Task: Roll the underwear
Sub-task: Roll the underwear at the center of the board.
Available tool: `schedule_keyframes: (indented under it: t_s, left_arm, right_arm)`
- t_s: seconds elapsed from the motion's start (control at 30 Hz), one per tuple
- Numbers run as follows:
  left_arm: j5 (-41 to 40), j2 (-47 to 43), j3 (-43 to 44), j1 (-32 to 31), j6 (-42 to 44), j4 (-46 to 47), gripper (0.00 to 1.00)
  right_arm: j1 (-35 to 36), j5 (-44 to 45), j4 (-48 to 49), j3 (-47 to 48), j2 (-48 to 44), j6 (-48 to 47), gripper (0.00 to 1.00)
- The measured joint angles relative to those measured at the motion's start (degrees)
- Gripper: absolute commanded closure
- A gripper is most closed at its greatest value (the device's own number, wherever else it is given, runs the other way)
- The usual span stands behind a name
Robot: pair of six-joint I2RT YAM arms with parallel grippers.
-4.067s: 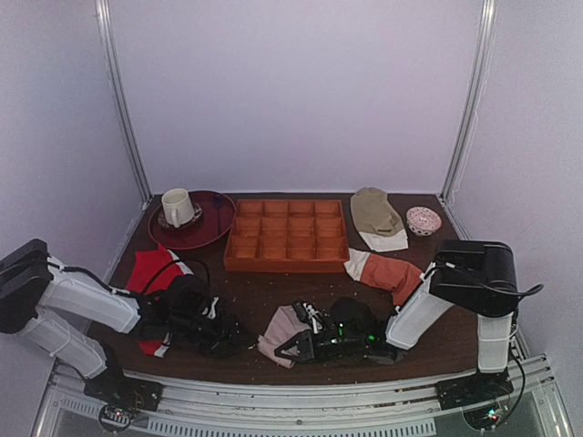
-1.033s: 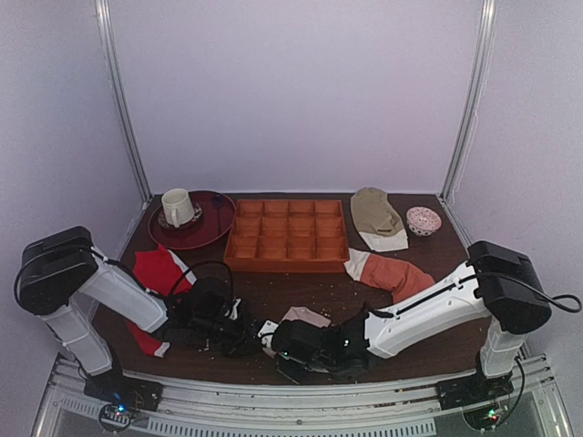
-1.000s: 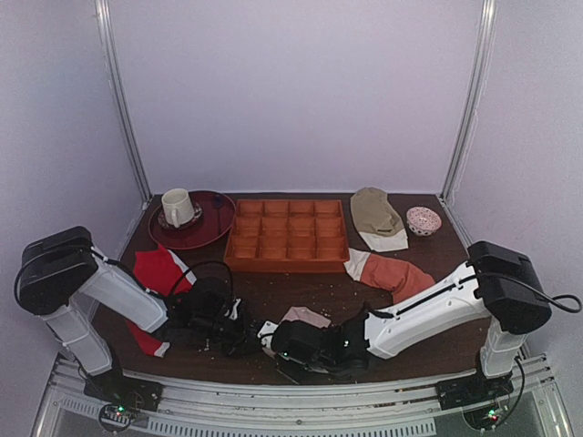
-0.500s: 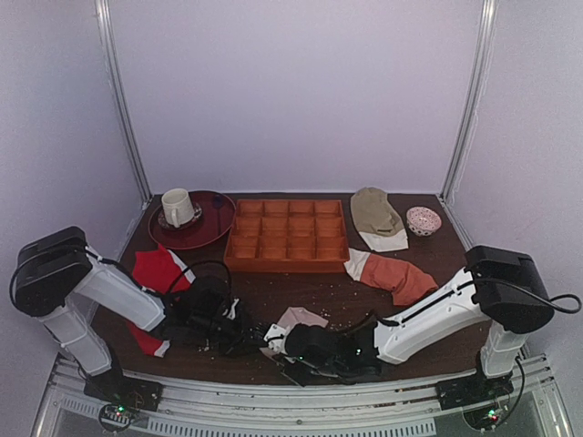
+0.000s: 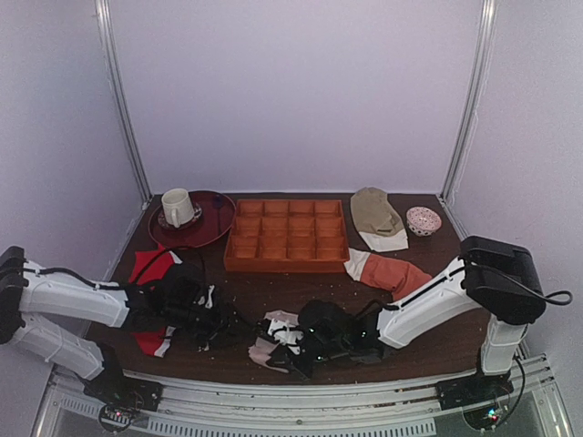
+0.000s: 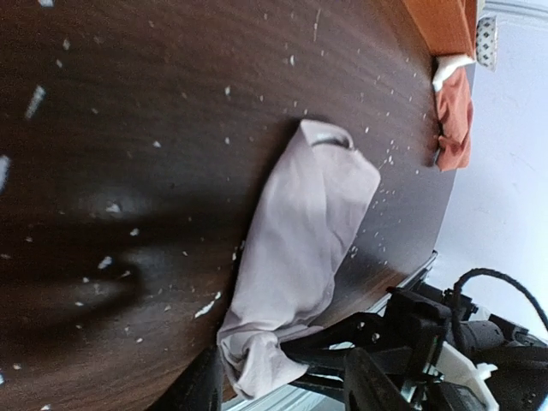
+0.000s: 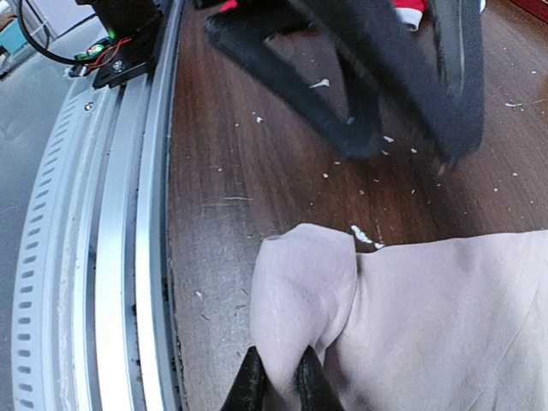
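The right pincer [image 7: 276,381] is pinched narrow on a puckered corner of the pinkish-beige soft cloth underwear [image 7: 411,317], its two fingertips almost touching through the fold. The left pincer [image 7: 409,145] stands wide with nothing between its jaws, just beyond the cloth. The underwear [image 6: 300,248] lies on the dark brown wooden desk [image 5: 273,296], near the front rail and between the two arms. From the left wrist it shows as a long folded strip, bunched at the end the right pincer grips and flatter at the far end. From above a little white part of the right pincer shows over its upper side. As I judge it, the garment is folded narrow and gathered at one end but not yet a tight bundle, so most of the rolling is still to do. Farther out are a red cloth garment with white trim [image 5: 150,273] under the left arm, a rust-orange garment with a white band [image 5: 393,273] to the right, and an orange compartmented tray [image 5: 287,264] behind. Compared with a second ago, the left pincer has let go and opened, and its arm has lifted off the cloth and pulled back to the left. The right pincer has kept its grip while the cloth has slid slightly nearer the front edge.
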Motion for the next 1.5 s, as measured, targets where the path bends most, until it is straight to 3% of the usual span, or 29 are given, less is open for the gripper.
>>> schedule_keyframes:
  t_s: [0.17,0.33,1.0,1.5]
  left_arm:
    - [-1.73,-5.11,0.26,3.54,2.10,-6.25,0.50]
    - [-2.36,-4.74,0.35,4.00,3.02,-8.79,0.50]
    - [-3.08,-2.75,1.01,4.15,3.15,-7.93,0.50]
    - [-4.04,-7.45,-0.50,4.15,2.62,-8.07,0.49]
  right_arm:
    - [-3.04,-8.46,3.48,-2.01,0.24,1.88,1.00]
    - [-5.29,-14.60,9.18,-4.13,1.57,5.57,1.00]
    - [-8.35,-25.22,31.50,-7.43,10.36,19.74,1.00]
    - [-11.80,-35.91,23.19,0.90,13.73,17.14,1.00]
